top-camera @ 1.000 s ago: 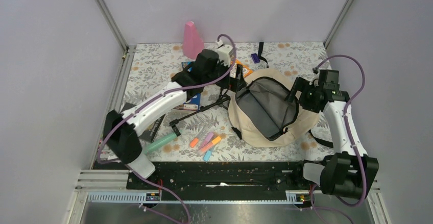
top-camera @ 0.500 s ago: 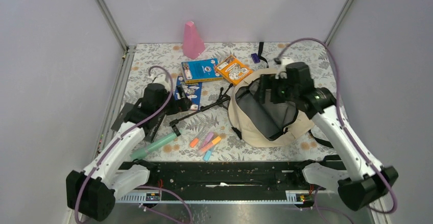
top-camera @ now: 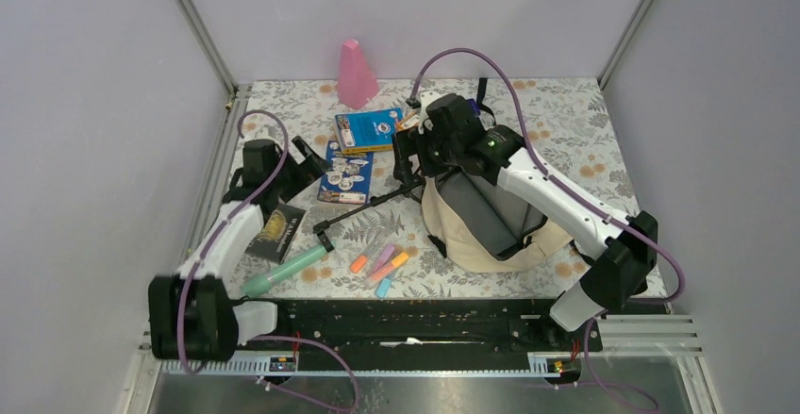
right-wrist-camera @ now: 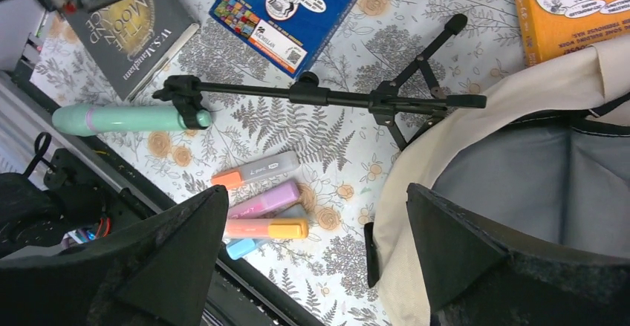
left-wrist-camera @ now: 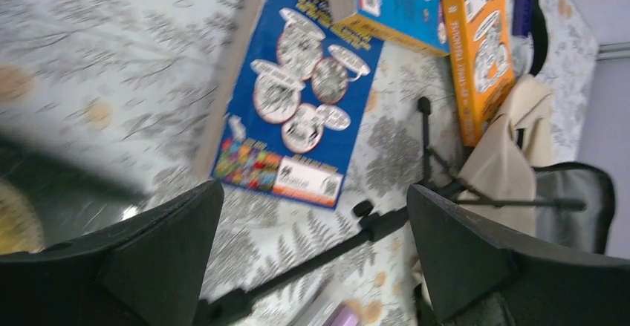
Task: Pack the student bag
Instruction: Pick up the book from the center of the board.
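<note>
Top camera first: the student bag lies flat with its mouth gaping, right beneath the right arm. The right gripper hangs just past the bag's far-left rim, fingers spread, nothing in them. The left gripper is spread wide too and empty. A blue book sits just ahead of its tips, and the bag is well off beyond that. That bag looks soft, light and floppy, likely to sag wherever it's pinched. The stiffer black-trimmed rim of the opening seems the place to take hold.

Left wrist now: the two fingers frame the blue book dead ahead. An orange book shows beyond the right-hand finger, and the top camera mostly hides that one under the right arm. A beige fold of the bag, some black rim and grey lining peek in past that same finger.

Right wrist: highlighters sit between the fingers, with a black tripod just ahead of them. The bag's grey lining runs under the right-hand finger. This view gives the slack lip up close, where the top camera has the arm across it.
</note>
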